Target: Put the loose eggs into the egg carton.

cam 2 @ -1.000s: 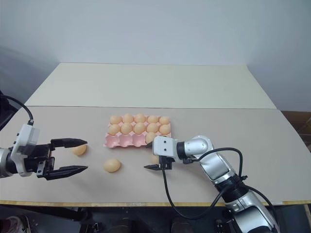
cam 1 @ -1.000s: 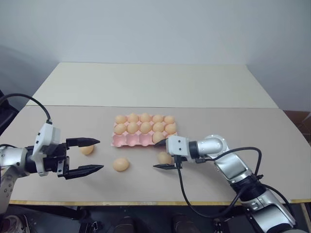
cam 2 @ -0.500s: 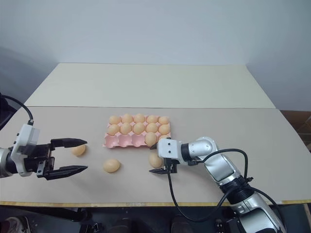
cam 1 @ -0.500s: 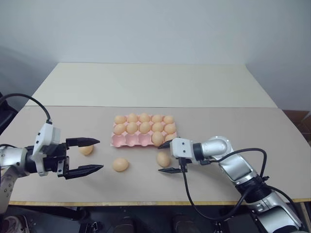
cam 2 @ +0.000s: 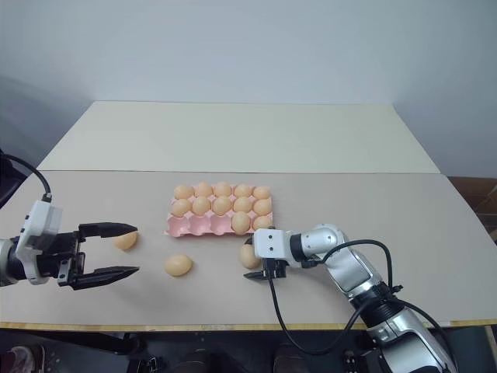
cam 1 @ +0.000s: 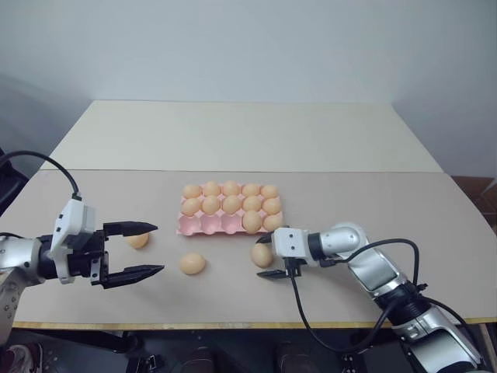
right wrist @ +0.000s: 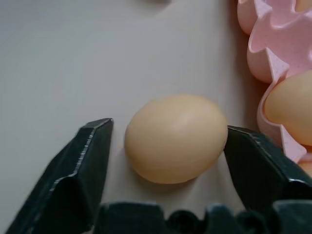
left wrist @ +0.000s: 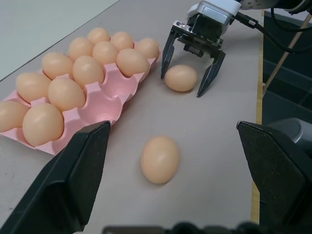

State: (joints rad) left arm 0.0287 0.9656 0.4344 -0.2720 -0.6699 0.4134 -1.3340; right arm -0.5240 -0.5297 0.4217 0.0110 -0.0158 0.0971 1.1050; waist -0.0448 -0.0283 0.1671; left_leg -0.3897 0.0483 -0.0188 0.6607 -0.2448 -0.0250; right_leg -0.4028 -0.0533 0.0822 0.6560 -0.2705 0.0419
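Left eye view: beige table (cam 1: 373, 202), white wall behind. Pink egg carton (cam 1: 231, 224) mid-table. R gripper (cam 1: 265, 254) low, jaws straddling loose egg (cam 1: 262, 255), not clamped. L gripper (cam 1: 132, 250) wide open, level.

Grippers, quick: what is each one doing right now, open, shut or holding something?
Left gripper: open, holding nothing.
Right gripper: jaws open on either side of a loose egg on the table; one finger touches it, not clamped.

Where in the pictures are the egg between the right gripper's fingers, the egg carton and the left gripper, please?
egg (right wrist: 176, 138): right wrist view, middle of its shell.
egg carton (cam 1: 203, 226): left eye view, empty front cups.
left gripper (cam 1: 146, 249): left eye view, midway between its fingertips.
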